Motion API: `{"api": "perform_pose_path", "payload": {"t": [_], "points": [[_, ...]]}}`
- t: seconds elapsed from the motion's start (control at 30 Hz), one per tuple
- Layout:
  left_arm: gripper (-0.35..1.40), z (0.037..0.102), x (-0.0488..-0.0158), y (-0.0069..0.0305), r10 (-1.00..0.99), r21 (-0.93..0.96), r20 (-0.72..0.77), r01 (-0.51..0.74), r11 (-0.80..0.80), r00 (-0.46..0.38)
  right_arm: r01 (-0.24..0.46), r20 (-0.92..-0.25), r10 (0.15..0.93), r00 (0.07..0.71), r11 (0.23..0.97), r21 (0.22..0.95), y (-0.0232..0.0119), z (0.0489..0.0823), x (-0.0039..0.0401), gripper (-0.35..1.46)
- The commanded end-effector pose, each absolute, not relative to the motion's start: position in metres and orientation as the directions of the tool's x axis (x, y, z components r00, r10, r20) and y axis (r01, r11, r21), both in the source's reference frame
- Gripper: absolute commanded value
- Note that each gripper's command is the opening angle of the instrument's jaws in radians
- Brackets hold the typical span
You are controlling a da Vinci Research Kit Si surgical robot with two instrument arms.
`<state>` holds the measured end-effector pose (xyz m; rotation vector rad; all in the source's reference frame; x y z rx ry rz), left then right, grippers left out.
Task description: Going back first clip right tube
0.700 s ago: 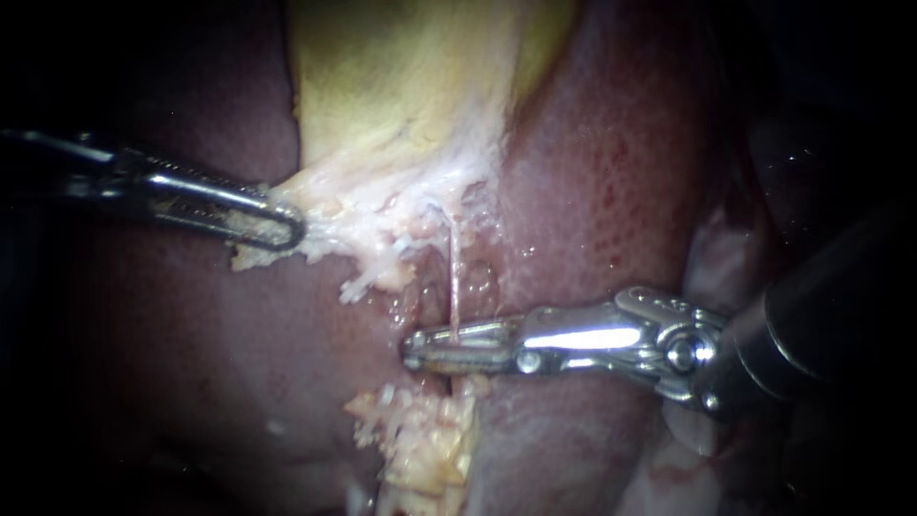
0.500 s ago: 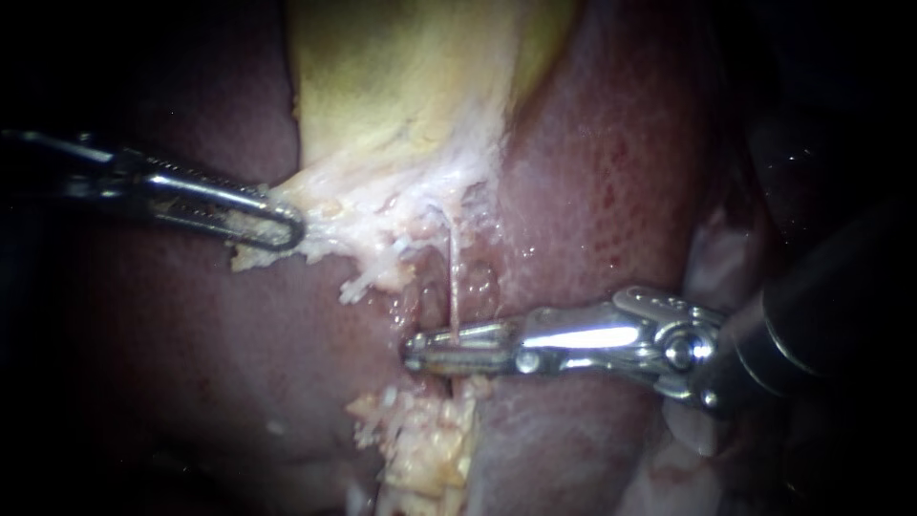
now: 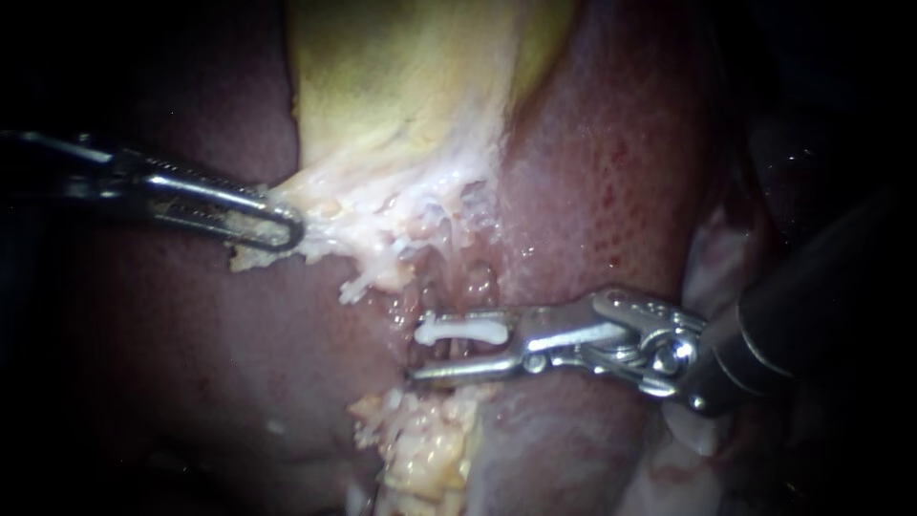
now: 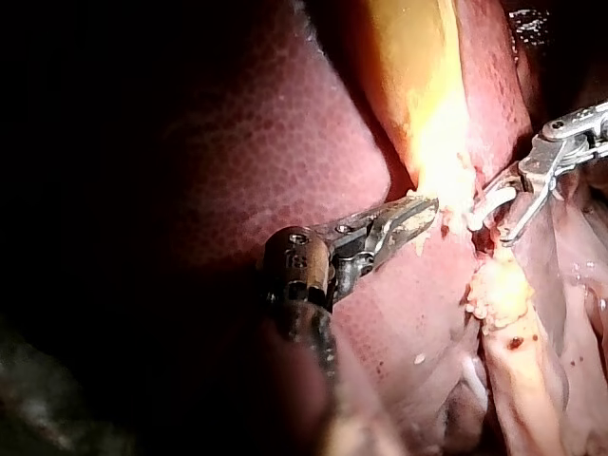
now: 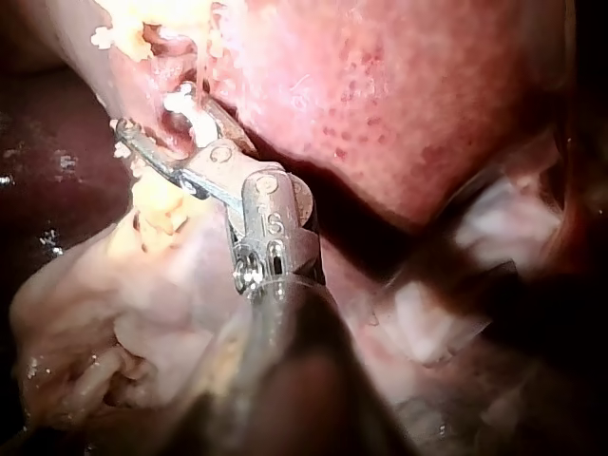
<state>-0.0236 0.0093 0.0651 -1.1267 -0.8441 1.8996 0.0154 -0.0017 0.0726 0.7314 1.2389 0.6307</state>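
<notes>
A: Clip point(image 3: 463, 332)?
B: Placed, it seems; lies inside right instrument point(image 3: 420, 354) hand; hand wide, gripping nothing; withdrawal remains.
A: Left instrument point(image 3: 291, 229)?
B: Hand closed on gallbladder point(image 3: 401, 96) fringe.

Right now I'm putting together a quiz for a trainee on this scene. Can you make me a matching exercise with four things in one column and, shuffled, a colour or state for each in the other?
Things:
1. left instrument
2. right instrument
3. clip
4. gallbladder

Colours or states:
A. white, lying at the right instrument's tip
B. yellow, above the pale tissue
C. open, holding nothing
D. shut on the pale tissue

Pairs: 1-D; 2-C; 3-A; 4-B
</notes>
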Motion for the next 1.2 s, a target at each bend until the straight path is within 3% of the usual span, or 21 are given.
{"api": "perform_pose_path", "payload": {"t": [0.03, 0.13, 0.5, 0.87, 1.2], "points": [[-0.35, 0.0651, -0.0235, 0.0092, 0.855, -0.826, -0.405, -0.272, -0.495, -0.324, -0.043, -0.608, 0.765, 0.213, 0.629, 0.776, -0.0016, 0.0727, 0.0153, 0.49], [-0.35, 0.0651, -0.0235, 0.0092, 0.855, -0.826, -0.405, -0.272, -0.495, -0.324, -0.071, -0.633, 0.747, 0.200, 0.656, 0.751, -0.0013, 0.0730, 0.0150, 0.50], [-0.35, 0.0651, -0.0234, 0.0092, 0.855, -0.826, -0.406, -0.271, -0.495, -0.324, -0.052, -0.681, 0.701, 0.212, 0.704, 0.709, -0.0014, 0.0730, 0.0136, 0.50], [-0.35, 0.0650, -0.0232, 0.0092, 0.854, -0.826, -0.406, -0.270, -0.495, -0.325, 0.041, -0.858, 0.455, 0.237, 0.878, 0.477, -0.0017, 0.0720, 0.0084, 0.50], [-0.35, 0.0649, -0.0232, 0.0091, 0.854, -0.826, -0.406, -0.271, -0.495, -0.325, 0.091, -0.886, 0.343, 0.311, 0.918, 0.387, 0.0002, 0.0687, 0.0049, 0.50]]}}
